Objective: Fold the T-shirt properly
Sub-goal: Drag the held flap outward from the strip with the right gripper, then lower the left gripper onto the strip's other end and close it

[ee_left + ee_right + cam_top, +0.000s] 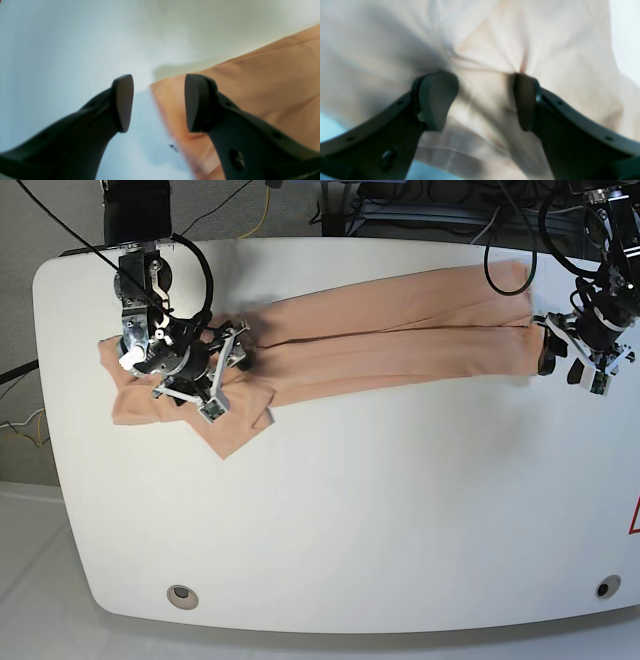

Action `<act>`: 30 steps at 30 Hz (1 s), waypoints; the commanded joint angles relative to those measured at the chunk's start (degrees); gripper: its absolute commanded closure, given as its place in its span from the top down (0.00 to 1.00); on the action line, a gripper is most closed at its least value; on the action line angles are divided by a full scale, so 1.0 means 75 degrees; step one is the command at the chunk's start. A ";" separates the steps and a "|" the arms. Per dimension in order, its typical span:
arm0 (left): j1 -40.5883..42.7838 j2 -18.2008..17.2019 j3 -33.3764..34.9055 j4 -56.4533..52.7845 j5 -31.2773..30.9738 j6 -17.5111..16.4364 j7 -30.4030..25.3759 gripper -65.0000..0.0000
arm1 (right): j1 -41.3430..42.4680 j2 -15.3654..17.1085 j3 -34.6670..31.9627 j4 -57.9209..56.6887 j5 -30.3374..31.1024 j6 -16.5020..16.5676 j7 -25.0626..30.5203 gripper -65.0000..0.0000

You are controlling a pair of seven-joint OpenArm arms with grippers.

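The right gripper [485, 100] is seen with its jaws spread wide over bunched cloth; the fabric lies between and under the fingers, but no pinch on it can be made out. In the base view this gripper [222, 375] sits low over the crumpled end of the T-shirt [400, 340], on that view's left. The left gripper [158, 102] is only partly open and nothing is held; one finger stands over bare tabletop, the other over the cloth's edge, with a corner of the garment between them. In the base view it [572, 360] is found at the shirt's opposite end, just beside the hem.

The work surface is a white table [350, 510] with rounded corners, glossy and plain. A small dark mark [173, 148] is noted on it near the cloth corner. Two round fittings are set near the front edge, one at the left [181, 596] and one at the right [601, 588]. Beyond the far edge, dark cables [230, 205] are seen on a grey floor.

Counted: one garment, two arms, two grippers, one table.

The T-shirt is laid along the far half of the table, folded into a long narrow band. Its long axis runs across the table from side to side, rising slightly toward the base view's right. The end under the right gripper is rumpled and wider, with a flap [235, 435] reaching toward the near edge.
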 commanded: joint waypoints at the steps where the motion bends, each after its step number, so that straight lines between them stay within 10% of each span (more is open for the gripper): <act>1: -0.0099 -0.0116 -0.0056 0.0031 -0.0101 0.0007 -0.0197 0.48 | 0.0084 0.0073 0.0102 0.0082 0.0015 -0.0068 -0.0249 0.61; 8: -0.0189 -0.0114 -0.0035 -0.0240 -0.0124 -0.0007 -0.0200 0.48 | 0.0146 -0.0019 0.0162 0.0488 0.0797 0.0053 -0.0176 0.50; 16: -0.0080 -0.0125 -0.0059 -0.0045 -0.0105 -0.0007 -0.0201 0.47 | 0.0558 -0.0058 0.0056 0.0066 0.0665 0.0104 0.0405 0.13; 30: 0.0000 0.0418 0.0023 -0.0210 -0.0055 -0.0010 0.0036 0.46 | 0.0445 -0.0684 -0.0070 -0.0292 0.0383 0.0159 0.0168 0.21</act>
